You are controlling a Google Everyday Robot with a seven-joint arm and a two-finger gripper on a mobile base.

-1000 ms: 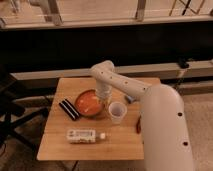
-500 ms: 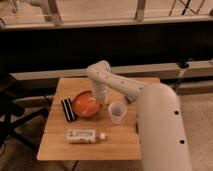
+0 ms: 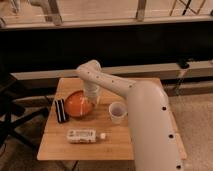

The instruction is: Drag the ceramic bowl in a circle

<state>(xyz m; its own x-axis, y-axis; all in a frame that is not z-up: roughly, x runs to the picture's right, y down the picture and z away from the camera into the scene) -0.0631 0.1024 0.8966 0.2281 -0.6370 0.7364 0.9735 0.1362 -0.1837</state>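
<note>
jaws: at cup-side rim of ceramic bowl (image 3: 76, 104), seemingly touching | white cup (image 3: 117, 111): near, apart

gripper (image 3: 93, 100) at ceramic bowl (image 3: 76, 105), cup (image 3: 117, 111) right

Four things can be seen on the one table (image 3: 116, 144): one ceramic bowl (image 3: 77, 105), one white cup (image 3: 117, 111), one flat black item (image 3: 60, 110), and one white bottle (image 3: 81, 135) lying down. One end effector (image 3: 93, 99) is gripping the bowl's 3 o'clock rim.
</note>
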